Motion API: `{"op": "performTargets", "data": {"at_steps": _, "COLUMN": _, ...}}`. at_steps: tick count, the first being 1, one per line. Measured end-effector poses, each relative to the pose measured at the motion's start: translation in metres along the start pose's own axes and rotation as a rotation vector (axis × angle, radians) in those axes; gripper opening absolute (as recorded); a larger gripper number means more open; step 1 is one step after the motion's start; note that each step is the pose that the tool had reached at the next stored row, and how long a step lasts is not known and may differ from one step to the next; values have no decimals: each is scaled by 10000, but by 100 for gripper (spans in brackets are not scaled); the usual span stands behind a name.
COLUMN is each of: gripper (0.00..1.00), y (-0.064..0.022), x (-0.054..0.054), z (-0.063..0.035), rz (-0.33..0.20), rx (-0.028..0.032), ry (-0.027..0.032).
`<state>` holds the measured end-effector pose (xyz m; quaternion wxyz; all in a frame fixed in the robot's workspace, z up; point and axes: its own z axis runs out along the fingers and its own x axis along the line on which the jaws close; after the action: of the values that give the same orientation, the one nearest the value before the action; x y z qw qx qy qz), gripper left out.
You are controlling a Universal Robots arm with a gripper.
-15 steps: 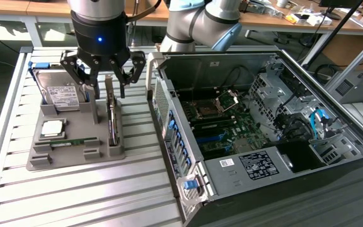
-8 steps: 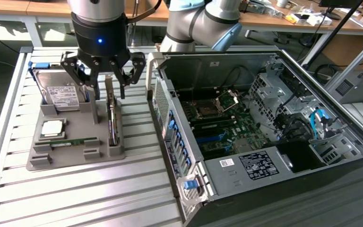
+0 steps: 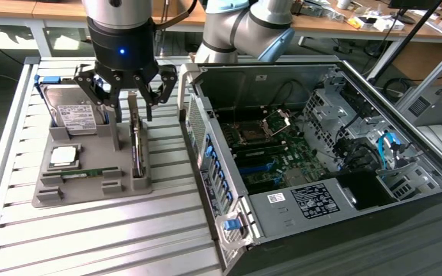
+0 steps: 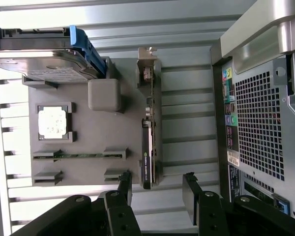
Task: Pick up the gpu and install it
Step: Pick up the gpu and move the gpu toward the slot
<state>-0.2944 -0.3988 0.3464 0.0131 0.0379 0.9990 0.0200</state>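
The gpu [image 3: 136, 144] stands on edge in a slot of the grey holder tray [image 3: 90, 192], a thin dark card with a silver end bracket [image 4: 147, 69]. In the wrist view the gpu [image 4: 148, 132] runs along the tray's edge nearest the computer case. My gripper [image 3: 130, 96] hangs open just above the card, with one black finger on each side of it. In the wrist view the gripper [image 4: 157, 189] straddles the card's end away from the bracket, and its fingertips [image 4: 125, 183] stand clear of the card. Nothing is held.
The tray [image 4: 98, 132] also holds a silver hard drive [image 3: 75, 112] in a blue bracket, a CPU [image 3: 64, 154] and a green RAM stick [image 3: 87, 171]. An open computer case [image 3: 305, 155] with its motherboard exposed lies at the exterior view's right. The table is slatted metal.
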Motion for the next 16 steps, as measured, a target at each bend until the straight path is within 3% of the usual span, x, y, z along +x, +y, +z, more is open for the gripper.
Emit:
{"op": "performTargets", "data": {"at_steps": 3, "gripper": 54, "y": 5, "x": 0, "z": 4, "rz": 0, "rx": 10, "ry": -2}}
{"op": "performTargets", "data": {"at_steps": 7, "gripper": 54, "y": 45, "x": 3, "z": 7, "rz": -3, "rx": 78, "ry": -5}}
{"op": "performTargets", "data": {"at_steps": 16, "gripper": 54, "y": 99, "x": 8, "z": 31, "rz": -2, "rx": 84, "ry": -6}}
